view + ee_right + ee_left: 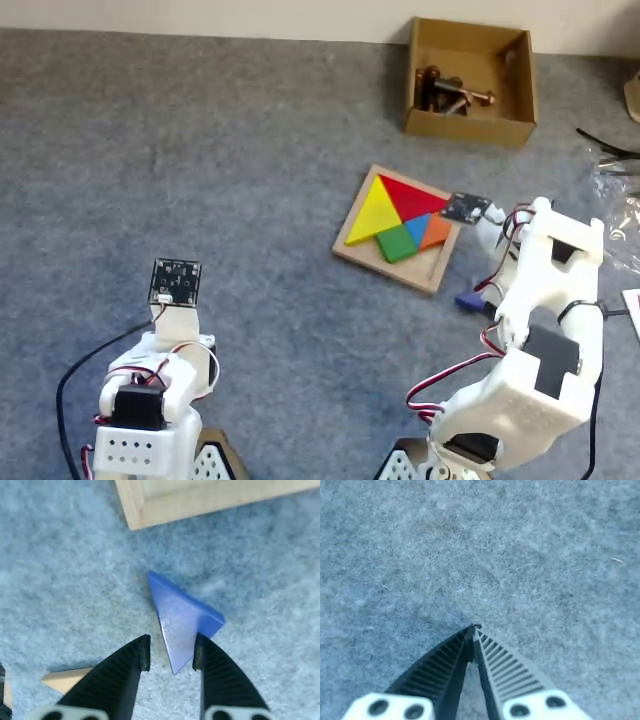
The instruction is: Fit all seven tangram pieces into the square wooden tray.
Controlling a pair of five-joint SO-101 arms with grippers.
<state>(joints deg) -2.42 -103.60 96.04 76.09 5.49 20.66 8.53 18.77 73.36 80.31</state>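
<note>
1. Right hand (171, 642) hangs low and partly open, jaws either side of the blue triangle (182, 617)'s tip, not closed on it. Left hand (474, 630) is closed and empty over bare bench (420, 555).
2. Five coloured pieces (375, 212) sit in the wooden tray (385, 268); its lower-right strip looks unfilled.
3. The blue triangle lies on the bench near the tray's corner with open room around it; the raised rim is the edge to clear.
</note>
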